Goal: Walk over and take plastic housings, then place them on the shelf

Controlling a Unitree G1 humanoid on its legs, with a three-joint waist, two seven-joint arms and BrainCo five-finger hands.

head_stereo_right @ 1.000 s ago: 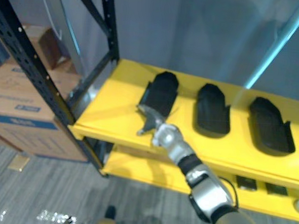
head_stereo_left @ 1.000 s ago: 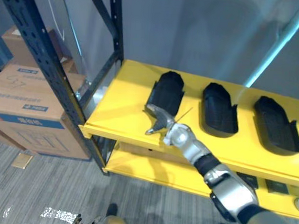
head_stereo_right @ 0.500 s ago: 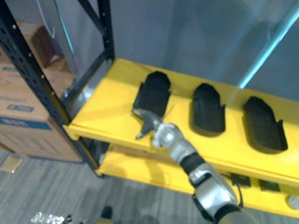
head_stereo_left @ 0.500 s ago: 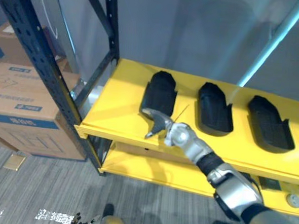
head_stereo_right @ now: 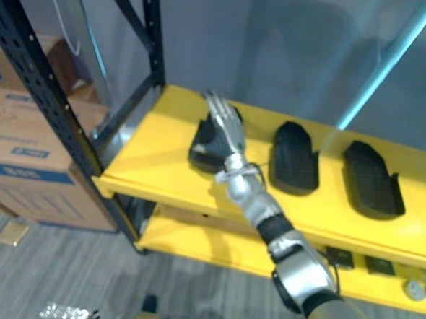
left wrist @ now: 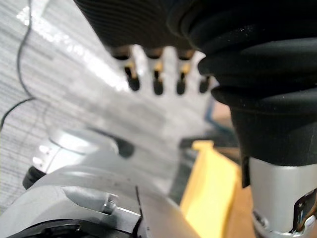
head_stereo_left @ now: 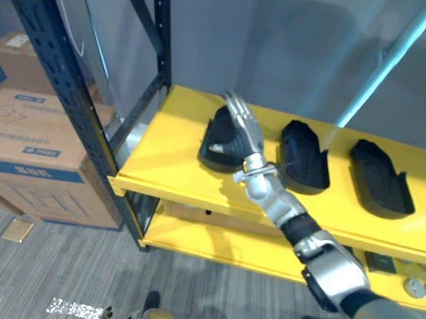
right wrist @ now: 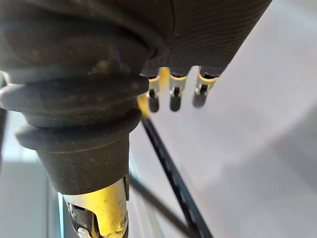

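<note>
Right robot hand (head_stereo_left: pixel 248 136) stands upright at frame centre, fingers straight and spread wide, holding nothing, its arm reaching in from the lower right. It sits in front of the left housing (head_stereo_left: pixel 220 135) and overlaps that part's right side; whether the two touch cannot be told.

Three black plastic housings lie in a row on the yellow top shelf (head_stereo_left: pixel 166 153). The left one is behind the hand, the middle housing (head_stereo_left: pixel 305 158) lies just right of it, and the right housing (head_stereo_left: pixel 382 178) is nearer the right edge of the frame, each apart from its neighbour.

A second yellow shelf, the lower shelf (head_stereo_left: pixel 208 242), runs beneath and carries a few small parts at its far right. The black perforated rack post (head_stereo_left: pixel 65 96) crosses the upper left, with cardboard boxes (head_stereo_left: pixel 32 156) stacked behind it on the grey floor (head_stereo_left: pixel 62 266).

In its own wrist view, the left robot hand (left wrist: pixel 157 84) hangs with fingers relaxed and empty above the floor, and a yellow shelf edge shows past it.
</note>
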